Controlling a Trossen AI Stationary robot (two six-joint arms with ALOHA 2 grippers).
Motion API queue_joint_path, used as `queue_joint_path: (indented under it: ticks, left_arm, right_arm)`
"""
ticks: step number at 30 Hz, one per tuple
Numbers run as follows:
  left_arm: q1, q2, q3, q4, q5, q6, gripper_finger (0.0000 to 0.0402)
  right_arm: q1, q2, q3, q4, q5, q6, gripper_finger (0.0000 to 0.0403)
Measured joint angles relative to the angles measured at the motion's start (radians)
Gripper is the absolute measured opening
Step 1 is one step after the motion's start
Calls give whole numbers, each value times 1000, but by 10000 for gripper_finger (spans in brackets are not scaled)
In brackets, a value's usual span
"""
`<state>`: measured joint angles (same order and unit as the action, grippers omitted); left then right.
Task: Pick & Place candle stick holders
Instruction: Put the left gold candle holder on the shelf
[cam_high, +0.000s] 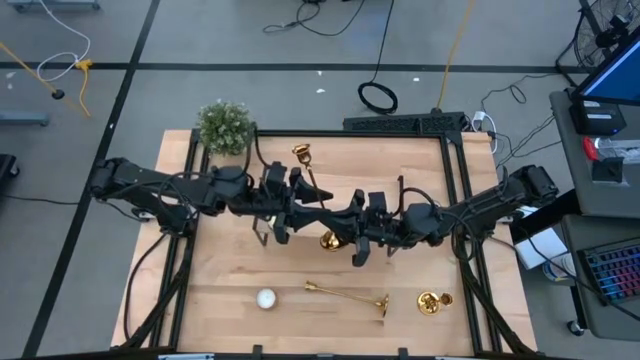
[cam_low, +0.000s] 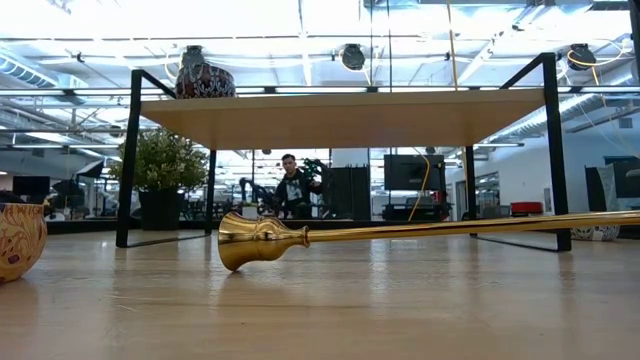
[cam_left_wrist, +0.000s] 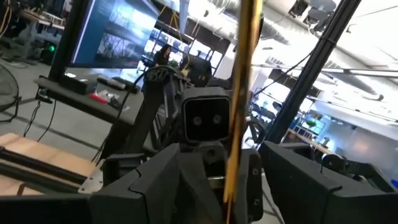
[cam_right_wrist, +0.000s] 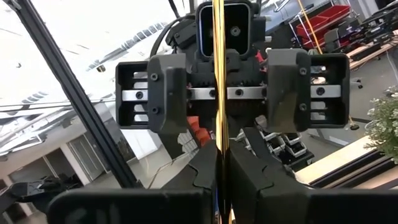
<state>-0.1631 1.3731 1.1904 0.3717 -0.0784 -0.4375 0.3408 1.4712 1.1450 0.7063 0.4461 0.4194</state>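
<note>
A gold candlestick (cam_high: 313, 190) is held between my two arms at the table's middle, its cup (cam_high: 300, 153) toward the far edge and its flared base (cam_high: 330, 240) toward the near edge. My right gripper (cam_high: 348, 238) is shut on its stem. My left gripper (cam_high: 303, 205) is open, one finger (cam_left_wrist: 149, 186) on each side of the stem (cam_left_wrist: 239, 93) without touching it. A second gold candlestick (cam_high: 345, 293) lies on its side near the front edge and shows in the low view (cam_low: 400, 232). A third, short gold holder (cam_high: 433, 300) sits to its right. My right gripper pinches the candlestick's thin stem (cam_right_wrist: 217, 134) between its two fingers (cam_right_wrist: 249, 177), near the base end. The fingers come from the table's right and lie across the stem. The stem runs straight on past the fingers, in front of the open left gripper.
A white tealight (cam_high: 265, 298) lies near the front left. A potted plant (cam_high: 224, 125) stands at the far left corner. A black frame (cam_high: 400, 124) edges the wooden top, and a wooden shelf board (cam_low: 340, 115) spans the low view. A person (cam_low: 291, 188) sits in the room behind.
</note>
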Motion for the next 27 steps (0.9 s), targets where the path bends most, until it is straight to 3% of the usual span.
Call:
queue_joint_path:
  ticks: [6, 9, 21, 27]
  left_arm:
    - [0, 0, 0, 0, 0, -17, 231]
    - [0, 0, 0, 0, 0, -19, 211]
    - [0, 0, 0, -1, 3, 0, 23]
    - [1, 0, 0, -1, 19, -10, 30]
  right_arm:
    - [2, 0, 0, 0, 2, -1, 15]
    - [2, 0, 0, 0, 2, -1, 15]
    - [-1, 0, 0, 0, 25, -5, 15]
    - [-1, 0, 0, 0, 25, -14, 16]
